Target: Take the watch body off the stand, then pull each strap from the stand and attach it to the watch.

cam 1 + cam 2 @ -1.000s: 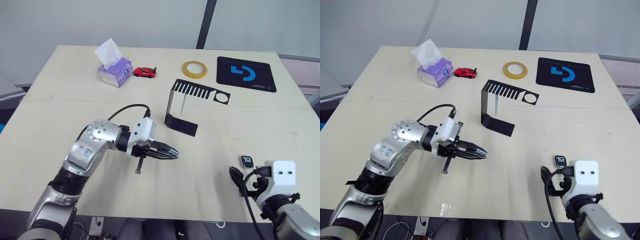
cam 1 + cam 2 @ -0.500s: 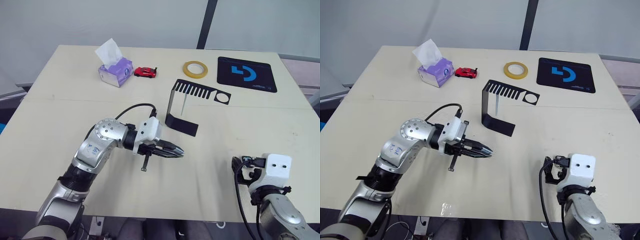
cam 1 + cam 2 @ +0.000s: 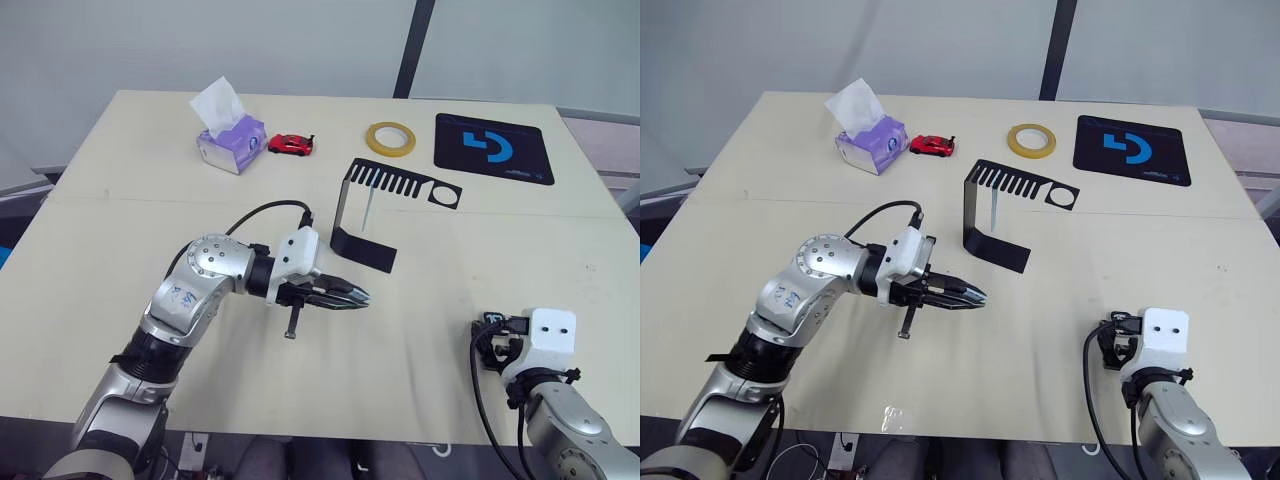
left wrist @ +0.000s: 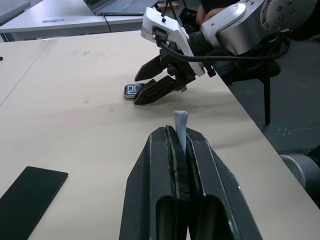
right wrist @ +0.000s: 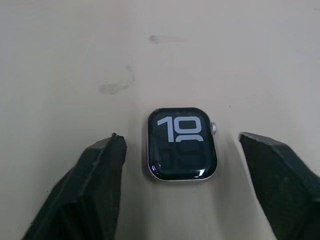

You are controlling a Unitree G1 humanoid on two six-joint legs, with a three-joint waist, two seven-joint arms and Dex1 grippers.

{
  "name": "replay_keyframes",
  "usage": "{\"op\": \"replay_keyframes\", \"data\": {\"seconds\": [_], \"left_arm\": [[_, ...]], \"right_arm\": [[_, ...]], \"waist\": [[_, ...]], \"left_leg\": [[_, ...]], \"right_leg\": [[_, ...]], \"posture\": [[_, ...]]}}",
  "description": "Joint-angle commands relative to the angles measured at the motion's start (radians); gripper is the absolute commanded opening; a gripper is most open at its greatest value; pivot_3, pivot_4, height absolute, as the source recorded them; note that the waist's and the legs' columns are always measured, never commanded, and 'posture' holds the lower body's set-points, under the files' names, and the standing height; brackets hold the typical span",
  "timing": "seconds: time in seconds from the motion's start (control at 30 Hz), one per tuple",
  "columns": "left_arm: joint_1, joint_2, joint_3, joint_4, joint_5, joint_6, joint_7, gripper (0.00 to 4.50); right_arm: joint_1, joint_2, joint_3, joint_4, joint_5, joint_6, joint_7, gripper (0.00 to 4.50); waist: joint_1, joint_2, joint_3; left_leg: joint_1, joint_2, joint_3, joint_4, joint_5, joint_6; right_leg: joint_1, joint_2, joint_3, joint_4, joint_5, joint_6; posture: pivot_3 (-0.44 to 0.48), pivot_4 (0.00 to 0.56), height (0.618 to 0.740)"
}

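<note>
The watch body [image 5: 181, 144] lies flat on the table, screen up with white digits, between the two spread fingers [image 5: 97, 182] of my open right gripper [image 4: 142, 85], near the table's front right edge. My left gripper [image 3: 357, 297] hovers low over the table's middle, shut on a pale grey-blue strap [image 4: 179, 129] whose tip pokes out past the fingertips. It points toward the right gripper. The black stand [image 3: 362, 218] sits just behind it, with another thin pale strap [image 3: 369, 208] hanging from its comb-slotted arm.
Along the table's far side stand a purple tissue box [image 3: 231, 139], a red toy car [image 3: 290, 144], a yellow tape roll [image 3: 389, 138] and a black mat with a blue logo [image 3: 492, 148]. The table's front edge [image 3: 400, 438] runs close below my right gripper.
My left gripper has moved slightly right toward the right gripper, still shut on the strap. My right wrist has shifted over the watch body, which showed in the eye views before.
</note>
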Motion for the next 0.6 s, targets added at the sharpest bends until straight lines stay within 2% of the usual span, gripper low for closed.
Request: {"op": "replay_keyframes", "data": {"seconds": [0.03, 0.53, 0.6], "left_arm": [[-0.001, 0.001, 0.027, -0.043, -0.016, 0.003, 0.009, 0.00], [-0.004, -0.005, 0.021, -0.043, -0.013, 0.002, 0.020, 0.00], [-0.005, -0.005, 0.021, -0.039, -0.011, -0.001, 0.020, 0.00]], "right_arm": [[0.000, 0.009, -0.026, -0.002, -0.025, 0.016, 0.002, 2.69], [-0.049, 0.052, -0.041, 0.018, -0.048, 0.041, 0.038, 2.69], [-0.050, 0.067, -0.047, 0.015, -0.046, 0.049, 0.035, 2.12]], "waist": [[0.000, 0.000, 0.000], [-0.001, 0.000, 0.000], [-0.001, 0.000, 0.000]], "left_leg": [[0.000, 0.000, 0.000, 0.000, 0.000, 0.000], [0.000, 0.000, 0.000, 0.000, 0.000, 0.000], [0.000, 0.000, 0.000, 0.000, 0.000, 0.000]], "right_leg": [[0.000, 0.000, 0.000, 0.000, 0.000, 0.000], [0.000, 0.000, 0.000, 0.001, 0.000, 0.000], [0.000, 0.000, 0.000, 0.001, 0.000, 0.000]], "posture": [[0.000, 0.150, 0.738], [0.000, 0.150, 0.738], [0.000, 0.150, 0.738]]}}
